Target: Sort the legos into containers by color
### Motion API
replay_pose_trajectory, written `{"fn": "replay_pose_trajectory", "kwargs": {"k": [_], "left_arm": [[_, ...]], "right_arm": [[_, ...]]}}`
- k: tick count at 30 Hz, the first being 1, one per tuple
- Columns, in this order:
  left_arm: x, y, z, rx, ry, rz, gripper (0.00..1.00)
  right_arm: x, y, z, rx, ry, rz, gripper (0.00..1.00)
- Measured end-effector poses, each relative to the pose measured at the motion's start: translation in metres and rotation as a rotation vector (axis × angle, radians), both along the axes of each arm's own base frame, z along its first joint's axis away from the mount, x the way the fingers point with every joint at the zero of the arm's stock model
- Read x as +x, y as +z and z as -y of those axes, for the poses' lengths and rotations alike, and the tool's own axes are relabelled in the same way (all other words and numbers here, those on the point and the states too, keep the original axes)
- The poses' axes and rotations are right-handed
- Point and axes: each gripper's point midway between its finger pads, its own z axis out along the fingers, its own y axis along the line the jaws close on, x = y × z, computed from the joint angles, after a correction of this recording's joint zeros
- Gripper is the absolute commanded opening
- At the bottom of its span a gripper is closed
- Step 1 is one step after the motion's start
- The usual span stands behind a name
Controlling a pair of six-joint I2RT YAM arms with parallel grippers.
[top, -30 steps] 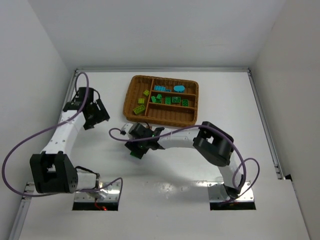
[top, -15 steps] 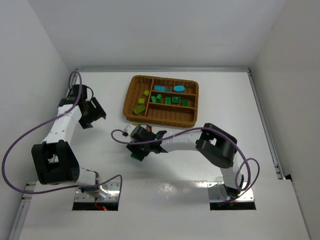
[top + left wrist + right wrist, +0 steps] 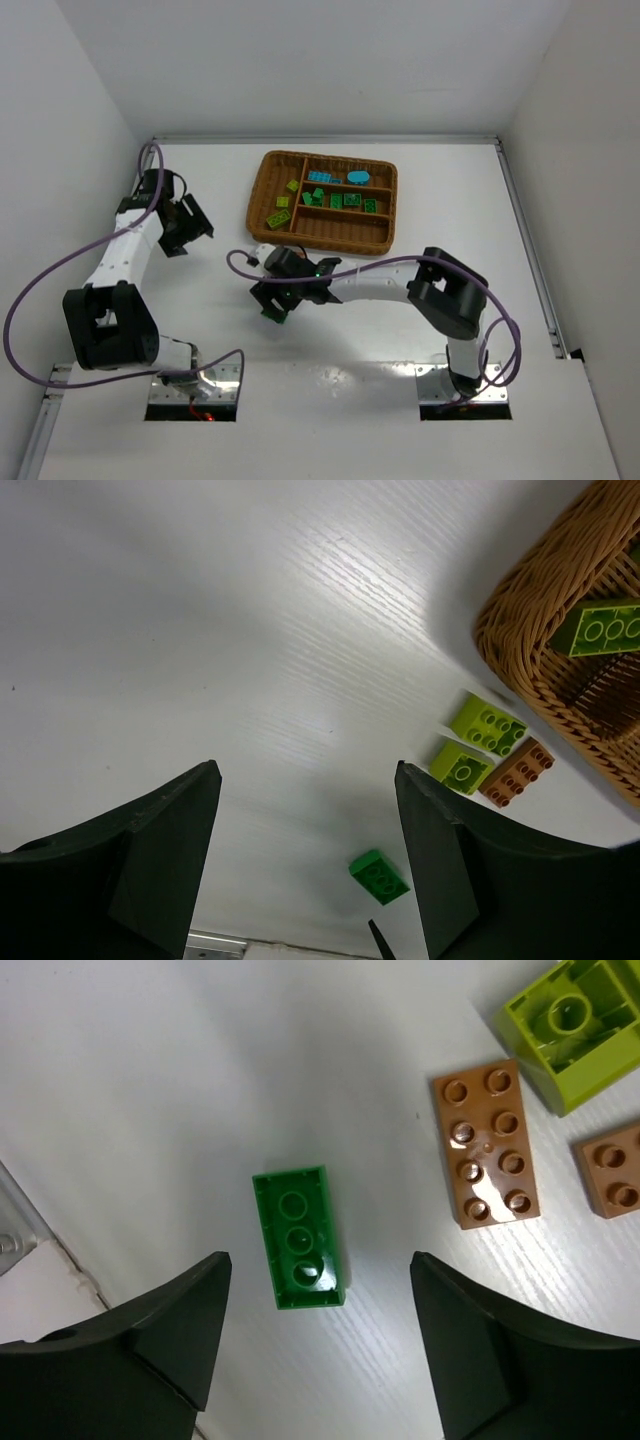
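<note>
The white desk (image 3: 200,310) sits boxed in by plain pale walls. Far to the left, my left hand (image 3: 305,780) hangs over bare desk with its fingers apart and nothing between them. It is well clear of the work, and I judge it best kept there.

Further right, the dark green brick (image 3: 300,1252) lies flat on the desk, hollow side up, between the spread fingers of my right hand (image 3: 320,1265). Neither finger touches it. Its long side runs along the fingers, so a squeeze would fall across its narrow width, which is what I want. It sits a little nearer one finger than the other and is slightly skewed, so I should centre over it, square up and come straight down before closing. Otherwise the first finger to arrive may push it askew.

Just beside it lie a brown brick (image 3: 487,1145) and a yellow-green brick (image 3: 570,1025), both apart from my fingers. I should keep them so.

Right again stands the wicker tray (image 3: 255,215), where the dark green row (image 3: 350,203) already fills the middle narrow section. That is where I judge this brick belongs.
</note>
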Motion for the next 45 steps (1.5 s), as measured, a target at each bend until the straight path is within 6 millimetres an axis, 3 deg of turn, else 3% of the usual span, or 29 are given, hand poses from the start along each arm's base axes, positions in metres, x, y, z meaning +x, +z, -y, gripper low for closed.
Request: {"fn": "replay_pose_trajectory", "kwargs": {"k": [5, 8, 12, 13, 17, 21, 23, 26, 29, 34, 37, 42, 44, 45], "left_arm": [[0.000, 0.001, 0.000, 0.000, -0.001, 0.002, 0.77], [0.000, 0.000, 0.000, 0.000, -0.003, 0.002, 0.77], [0.000, 0.001, 0.000, 0.002, -0.004, 0.002, 0.77], [0.000, 0.001, 0.000, 0.002, -0.002, 0.002, 0.77], [0.000, 0.001, -0.001, 0.002, -0.001, 0.002, 0.77], [0.000, 0.001, -0.001, 0.002, -0.001, 0.003, 0.77], [0.000, 0.001, -0.001, 0.002, -0.001, 0.004, 0.77], [0.000, 0.003, 0.000, 0.000, -0.006, 0.012, 0.77], [0.001, 0.005, 0.001, -0.004, -0.014, 0.020, 0.77], [0.001, 0.005, 0.002, -0.010, -0.025, 0.023, 0.77], [0.001, 0.005, 0.003, -0.011, -0.028, 0.024, 0.77], [0.002, 0.005, 0.003, -0.013, -0.030, 0.026, 0.77], [0.002, 0.005, 0.003, -0.014, -0.031, 0.026, 0.77], [0.002, 0.005, 0.003, -0.014, -0.031, 0.026, 0.77]], "right_arm": [[-0.012, -0.013, -0.001, -0.035, 0.029, -0.022, 0.73], [-0.018, -0.031, 0.000, -0.076, 0.044, -0.026, 0.64], [-0.016, -0.032, -0.005, -0.086, 0.038, 0.007, 0.49], [-0.016, -0.032, -0.005, -0.091, 0.035, 0.014, 0.38], [-0.007, -0.030, 0.003, -0.119, -0.017, 0.055, 0.18], [0.006, -0.007, 0.028, -0.144, -0.099, 0.101, 0.18], [0.025, 0.020, 0.042, -0.116, -0.175, 0.129, 0.18], [0.069, 0.060, 0.067, -0.047, -0.338, 0.162, 0.18], [0.120, 0.082, 0.100, -0.010, -0.524, 0.170, 0.18], [0.193, 0.085, 0.147, -0.013, -0.758, 0.131, 0.19], [0.226, 0.074, 0.153, -0.025, -0.815, 0.115, 0.19], [0.254, 0.058, 0.151, -0.045, -0.839, 0.095, 0.22], [0.267, 0.056, 0.146, -0.034, -0.842, 0.095, 0.28], [0.271, 0.054, 0.146, -0.032, -0.845, 0.094, 0.47]]}}
